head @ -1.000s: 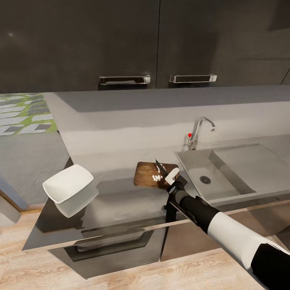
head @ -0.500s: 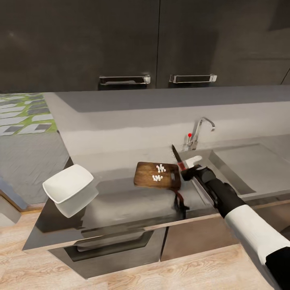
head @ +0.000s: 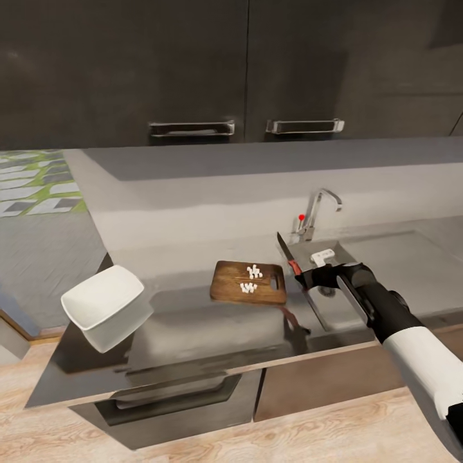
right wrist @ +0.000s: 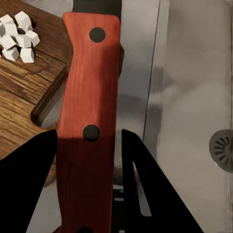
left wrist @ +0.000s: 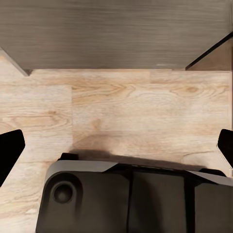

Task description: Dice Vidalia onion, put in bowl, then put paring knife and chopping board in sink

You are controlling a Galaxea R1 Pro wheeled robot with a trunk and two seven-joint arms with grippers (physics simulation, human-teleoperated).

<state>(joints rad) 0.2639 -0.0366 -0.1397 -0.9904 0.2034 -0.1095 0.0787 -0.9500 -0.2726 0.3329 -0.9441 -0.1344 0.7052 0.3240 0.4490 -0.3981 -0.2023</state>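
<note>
Right pincer (head: 307, 278): closed on the red handle of the paring knife (head: 287, 254), held above the left rim of the sink (head: 386, 270), just to the right of the chopping board (head: 228, 286). In the right wrist view the two dark fingers (right wrist: 29, 165) flank the handle on either side.
Paring knife axis: long axis runs from the pincer up and away toward the back wall; the dark pointed blade tip aims at the wall and slightly left, the handle end sits in the pincer. In the right wrist view the handle (right wrist: 87, 121) shows two dark rivets along its length.
Chopping board: lies flat on the dark surface (head: 193, 334), long axis left to right, slot-shaped handle hole at the end nearest the sink.
Diced onion (head: 251, 279): two small clusters of white cubes on the board's right half, one behind the other; seen also in the right wrist view (right wrist: 17, 36) beside the handle hole.
Bowl (head: 103, 301): white, at the surface's left end, well apart from the board, upright.
Sink: round drain (right wrist: 224, 145) in the grey basin, curved chrome tap (head: 318, 212) with red-tipped lever behind it.
Left pincer (left wrist: 116, 150): fingers spread wide, holding nothing, over the wooden floor (left wrist: 145, 111).
</note>
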